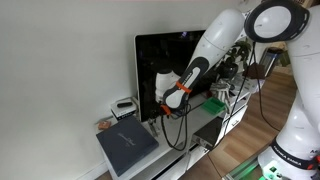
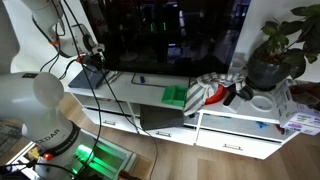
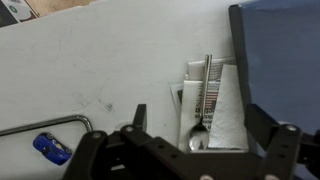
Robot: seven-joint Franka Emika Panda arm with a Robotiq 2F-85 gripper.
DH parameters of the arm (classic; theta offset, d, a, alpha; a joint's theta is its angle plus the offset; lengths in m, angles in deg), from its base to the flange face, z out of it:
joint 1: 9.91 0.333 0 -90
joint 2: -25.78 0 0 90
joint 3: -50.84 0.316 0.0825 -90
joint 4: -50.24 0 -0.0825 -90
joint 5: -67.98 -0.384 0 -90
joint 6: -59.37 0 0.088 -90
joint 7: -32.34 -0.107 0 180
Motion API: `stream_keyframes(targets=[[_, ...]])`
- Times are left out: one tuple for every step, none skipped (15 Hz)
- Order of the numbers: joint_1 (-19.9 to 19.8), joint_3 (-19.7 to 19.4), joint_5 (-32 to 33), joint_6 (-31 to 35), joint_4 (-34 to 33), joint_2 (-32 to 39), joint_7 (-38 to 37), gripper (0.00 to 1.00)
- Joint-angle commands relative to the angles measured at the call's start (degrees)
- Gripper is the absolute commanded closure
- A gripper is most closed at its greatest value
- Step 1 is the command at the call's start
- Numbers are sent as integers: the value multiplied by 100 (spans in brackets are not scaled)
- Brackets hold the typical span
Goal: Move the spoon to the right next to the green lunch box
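Note:
In the wrist view a metal spoon (image 3: 206, 85) lies on a white printed paper packet (image 3: 222, 105) on the white cabinet top, bowl toward me. My gripper (image 3: 197, 118) is open and empty, one finger on each side of the spoon, above it. In an exterior view the gripper (image 1: 164, 84) hangs in front of the black TV screen (image 1: 160, 55). The green lunch box (image 2: 176, 95) sits low and flat on the cabinet below the TV; it also shows as a green patch behind the arm (image 1: 213, 103). I cannot make out the spoon in either exterior view.
A dark blue flat pad (image 3: 285, 50) lies right beside the packet; it shows as a dark slab (image 1: 126, 146) on the cabinet end. A small blue object (image 3: 50, 148) and a wire (image 3: 45, 125) lie nearby. A grey-white cloth (image 2: 210, 92) and potted plant (image 2: 270, 50) stand past the lunch box.

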Motion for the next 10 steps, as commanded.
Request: stream_keyframes(targets=[[636, -532, 441, 549, -59, 351, -745, 0], [368, -296, 198, 277, -15, 167, -359, 0], [506, -397, 219, 391, -13, 248, -451, 0], [585, -448, 215, 453, -13, 308, -492, 0], [614, -468, 210, 487, -14, 336, -500, 0], [615, -477, 211, 494, -15, 340, -500, 0], [614, -488, 214, 495, -20, 339, -501, 0], [613, -497, 216, 496, -24, 339, -502, 0], [444, -333, 106, 565, -52, 395, -334, 0], [399, -298, 90, 687, -88, 485, -249, 0]])
